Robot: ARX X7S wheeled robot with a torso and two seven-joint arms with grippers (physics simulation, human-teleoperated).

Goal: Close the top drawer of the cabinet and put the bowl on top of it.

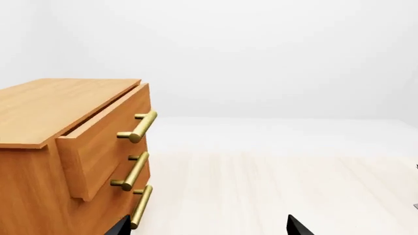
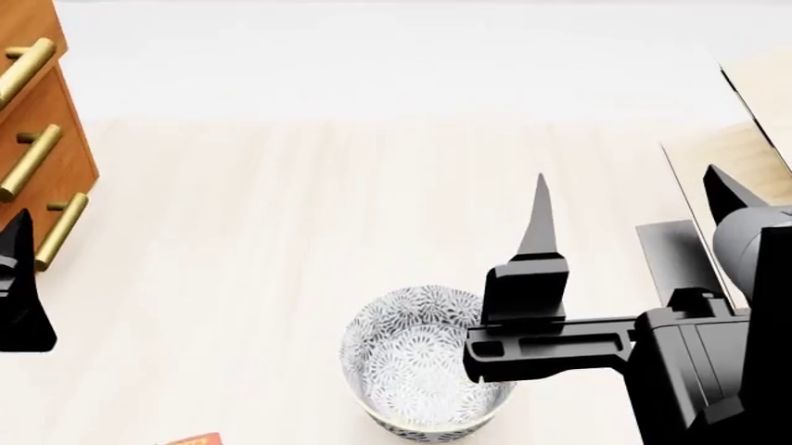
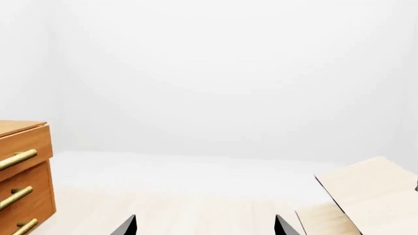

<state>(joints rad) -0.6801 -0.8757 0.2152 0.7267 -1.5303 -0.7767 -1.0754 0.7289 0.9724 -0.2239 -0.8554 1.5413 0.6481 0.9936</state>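
Observation:
The orange-brown cabinet [image 1: 39, 161] stands at the left, and its top drawer [image 1: 98, 147] is pulled partly out, brass bar handle [image 1: 138, 126] forward. My left gripper [image 1: 207, 228] is open and empty, level with the lowest handle, just to the right of the cabinet front. The grey floral bowl [image 2: 415, 362] sits upright on the pale surface near the front of the head view. My right gripper [image 2: 633, 209] is open and empty, its fingers pointing away beyond the bowl. Its wrist block covers the bowl's right rim. The right wrist view shows the cabinet [image 3: 23, 176] far left.
A pale light-wood slatted structure [image 3: 365, 196] with a dark edge stands at the right [image 2: 755, 139]. An orange box corner [image 2: 192, 438] peeks in at the head view's lower edge. Two same-looking drawer fronts [image 1: 127, 172] lie below the top drawer. White walls lie behind.

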